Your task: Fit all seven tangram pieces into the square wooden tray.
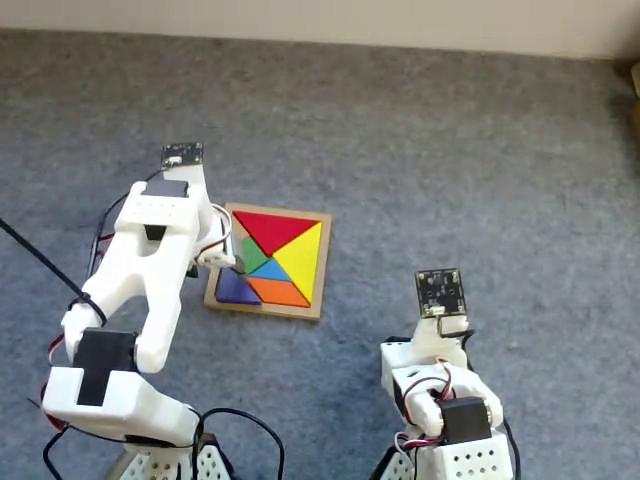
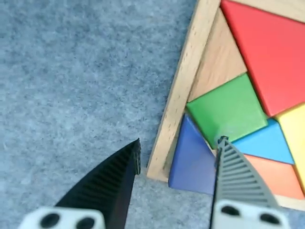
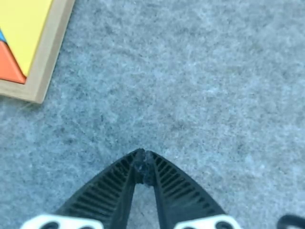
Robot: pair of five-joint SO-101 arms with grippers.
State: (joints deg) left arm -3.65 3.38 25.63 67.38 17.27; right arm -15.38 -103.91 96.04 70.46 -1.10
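Observation:
The square wooden tray (image 1: 316,268) lies mid-table, holding a red triangle (image 1: 270,231), a yellow triangle (image 1: 301,256), a green square (image 1: 255,257), a blue triangle (image 1: 270,271) and an orange piece (image 1: 281,291). A purple piece (image 2: 190,161) lies tilted at the tray's near left corner, seemingly propped on the rim (image 2: 183,86). My left gripper (image 2: 178,149) is open and straddles that rim, one finger (image 2: 228,164) over the purple piece, the other over the carpet. Bare wood (image 2: 218,62) shows beside the green square (image 2: 228,110). My right gripper (image 3: 143,161) is shut over carpet, away from the tray's corner (image 3: 40,78).
Grey carpet covers the table all around the tray. The left arm (image 1: 150,270) reaches over the tray's left side. The right arm (image 1: 440,380) is folded at the front right. A pale wall edge runs along the far side.

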